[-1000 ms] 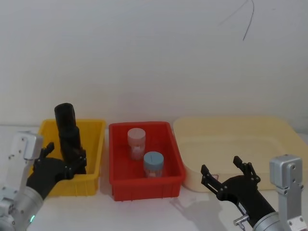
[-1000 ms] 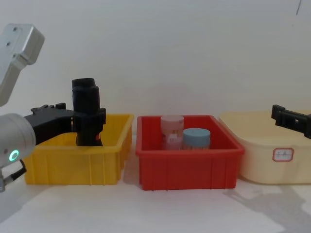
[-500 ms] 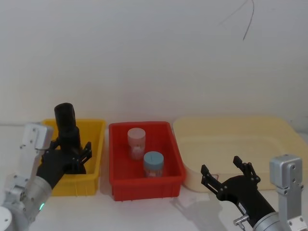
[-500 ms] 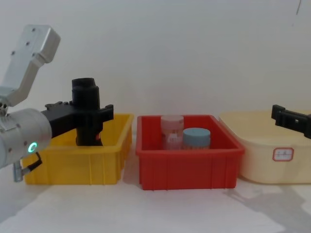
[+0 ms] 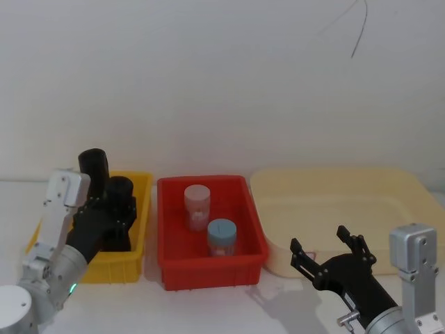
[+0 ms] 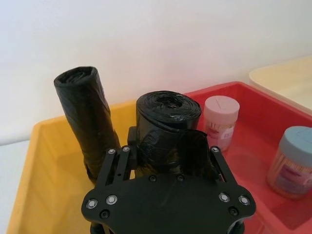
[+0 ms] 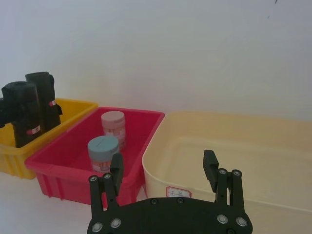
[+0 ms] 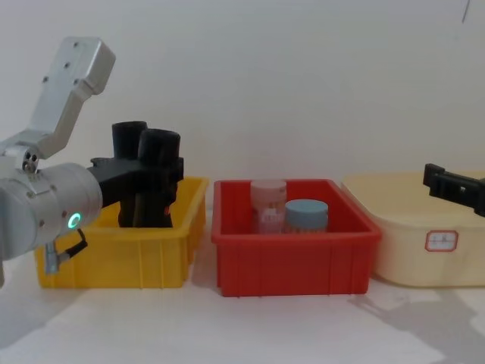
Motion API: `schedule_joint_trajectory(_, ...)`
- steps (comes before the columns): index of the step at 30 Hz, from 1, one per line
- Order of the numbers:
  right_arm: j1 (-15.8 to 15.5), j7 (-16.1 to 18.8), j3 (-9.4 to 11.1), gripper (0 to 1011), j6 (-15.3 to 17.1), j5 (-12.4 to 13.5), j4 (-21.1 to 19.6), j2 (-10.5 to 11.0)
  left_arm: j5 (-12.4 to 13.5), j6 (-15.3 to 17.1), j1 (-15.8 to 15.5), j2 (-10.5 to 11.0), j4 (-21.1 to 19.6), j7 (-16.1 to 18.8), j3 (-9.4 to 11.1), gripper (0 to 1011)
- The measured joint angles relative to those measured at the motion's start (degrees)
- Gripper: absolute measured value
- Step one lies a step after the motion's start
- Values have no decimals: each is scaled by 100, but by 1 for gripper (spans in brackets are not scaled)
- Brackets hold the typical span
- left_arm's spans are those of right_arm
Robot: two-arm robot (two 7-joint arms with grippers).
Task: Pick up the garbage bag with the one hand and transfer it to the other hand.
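Observation:
My left gripper [image 6: 170,148] is shut on the garbage bag [image 6: 167,124], a black roll held upright in the yellow bin [image 5: 136,240]. Its fingers [image 6: 129,146] press both sides of the roll. In the chest view the held roll [image 8: 161,163] stands just right of a second, alike roll [image 8: 126,144] that stands in the bin, and their tops are about level. From the right wrist view a red label shows on the held roll [image 7: 20,114]. My right gripper [image 5: 318,241] hangs open low at the right, in front of the cream tray, with nothing between its fingers.
The red bin [image 5: 174,261] in the middle holds a pink-lidded jar [image 5: 197,207] and a blue-lidded jar [image 5: 222,237]. A large cream tray [image 5: 389,184] stands at the right. A white wall rises close behind the bins.
My left arm has swung in toward the bin. The gripped roll has shifted right in the bin to beside the other roll. The right arm has not moved.

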Motion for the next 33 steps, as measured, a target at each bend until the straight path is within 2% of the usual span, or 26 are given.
schedule_joint_trajectory(7, 0, 0, 0, 1000, 0, 0, 0, 0, 73, 0, 2, -61, -162, 157, -70, 496)
schedule_joint_trajectory(16, 0, 0, 0, 1000, 0, 0, 0, 0, 152, 47, 61, -28, -731, 279, -191, 486)
schedule_joint_trajectory(22, 0, 0, 0, 1000, 0, 0, 0, 0, 92, 93, 61, 28, -1055, 121, -250, 486)
schedule_joint_trajectory(26, 0, 0, 0, 1000, 0, 0, 0, 0, -43, 164, 35, 42, -1207, -88, -269, 486)
schedule_joint_trajectory(33, 0, 0, 0, 1000, 0, 0, 0, 0, -238, 297, -13, 32, -1329, -387, -242, 486)
